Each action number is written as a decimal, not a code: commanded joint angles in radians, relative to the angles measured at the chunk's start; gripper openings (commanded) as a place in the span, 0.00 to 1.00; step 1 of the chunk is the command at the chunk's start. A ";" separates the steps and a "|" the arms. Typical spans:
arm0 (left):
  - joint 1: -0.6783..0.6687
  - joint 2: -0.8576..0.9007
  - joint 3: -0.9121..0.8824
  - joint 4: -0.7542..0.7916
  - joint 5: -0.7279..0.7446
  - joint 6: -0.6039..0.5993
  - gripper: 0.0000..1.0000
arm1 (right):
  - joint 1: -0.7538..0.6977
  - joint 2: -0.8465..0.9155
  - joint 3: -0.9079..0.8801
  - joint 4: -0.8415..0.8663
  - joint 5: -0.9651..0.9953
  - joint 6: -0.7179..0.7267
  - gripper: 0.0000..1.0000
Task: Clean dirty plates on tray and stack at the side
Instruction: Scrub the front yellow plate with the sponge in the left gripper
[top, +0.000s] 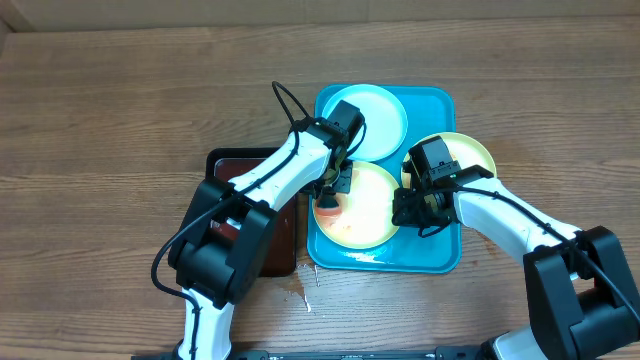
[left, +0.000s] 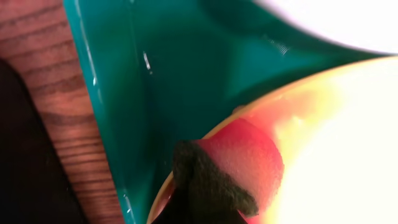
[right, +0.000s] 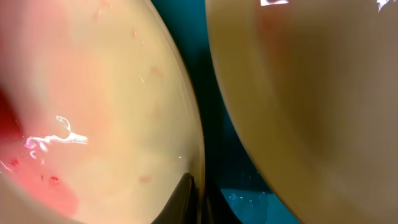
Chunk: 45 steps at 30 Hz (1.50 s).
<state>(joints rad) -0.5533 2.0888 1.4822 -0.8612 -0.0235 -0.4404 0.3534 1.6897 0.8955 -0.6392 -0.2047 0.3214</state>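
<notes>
The blue tray holds three plates. A pale blue plate lies at its far end. A yellow-rimmed plate smeared pink-red sits in the middle. Another yellow-rimmed plate overhangs the tray's right side. My left gripper is shut on a red sponge with a dark green pad, pressed on the middle plate's left rim. My right gripper is shut on that plate's right rim; one black finger lies inside the rim. The right plate is close beside it.
A dark brown tray lies just left of the blue tray, under my left arm. A few small drips mark the wooden table by the blue tray's near left corner. Blue tray floor shows between the two yellow-rimmed plates.
</notes>
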 joint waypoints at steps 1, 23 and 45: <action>0.025 0.018 0.018 0.060 0.038 0.007 0.04 | 0.000 0.022 -0.009 -0.013 0.039 -0.029 0.04; -0.032 0.019 0.024 -0.055 0.344 -0.008 0.04 | 0.000 0.022 -0.009 -0.023 0.039 -0.029 0.04; -0.085 0.019 0.026 -0.024 0.339 -0.098 0.04 | 0.000 0.022 0.002 0.014 0.177 0.312 0.04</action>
<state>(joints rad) -0.6132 2.0933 1.4857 -0.8890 0.3180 -0.4801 0.3557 1.6897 0.8974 -0.6216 -0.1352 0.5514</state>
